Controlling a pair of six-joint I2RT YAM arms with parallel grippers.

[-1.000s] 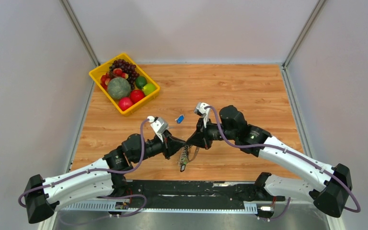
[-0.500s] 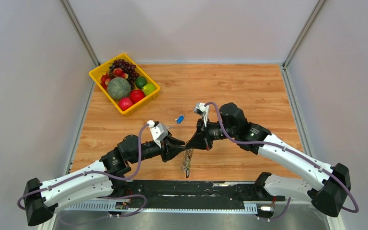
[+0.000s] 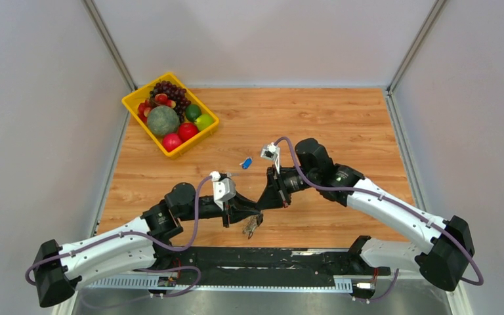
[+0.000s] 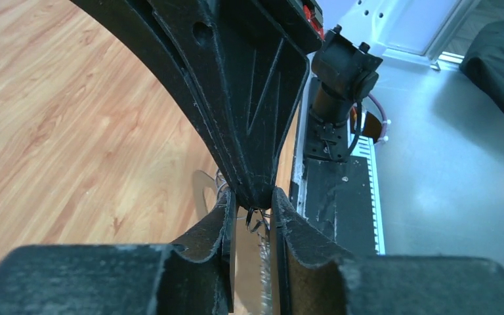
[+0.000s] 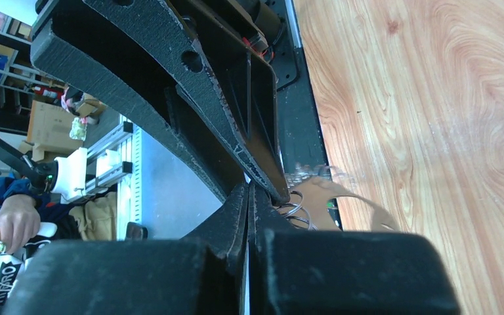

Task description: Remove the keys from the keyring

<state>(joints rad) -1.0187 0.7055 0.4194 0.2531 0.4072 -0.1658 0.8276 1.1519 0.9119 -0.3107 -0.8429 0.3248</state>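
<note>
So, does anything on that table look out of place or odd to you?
One thing: a small blue piece lies alone on the bare wood of the table, apart from the keys bunched nearer the arms. The fruit basket looks tidy.

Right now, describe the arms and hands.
The left arm and right arm match: white lower shells, black joints, purple cables, white camera mounts at the wrists. Left hand and right hand: black, rough, two tapered fingers.
</note>
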